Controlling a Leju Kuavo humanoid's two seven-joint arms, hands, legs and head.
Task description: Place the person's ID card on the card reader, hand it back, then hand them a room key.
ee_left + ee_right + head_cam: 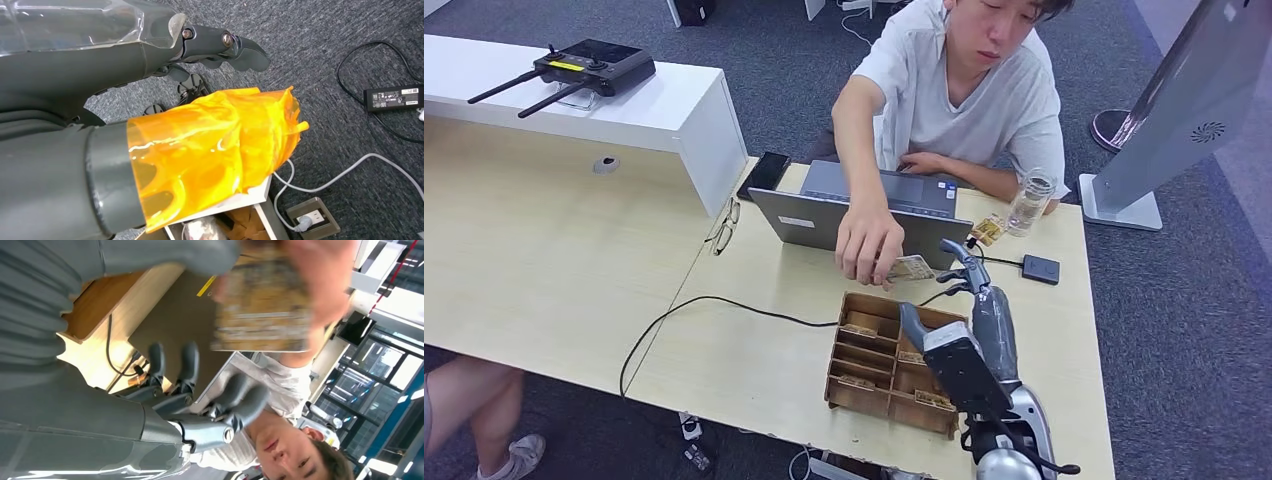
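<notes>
I can't read any text here. The power adapter [395, 97] on the carpet carries a white label with print too small for me to make out. The card [260, 305] in the person's hand [869, 245] shows blurred printing only. The laptop [864, 215] has small stickers, also unreadable.

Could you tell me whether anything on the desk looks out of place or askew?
A pair of thin-framed glasses lies across the seam between the two pale wooden tabletops, and a black phone is wedged against the white counter corner. Nothing looks spilled or damaged.
</notes>
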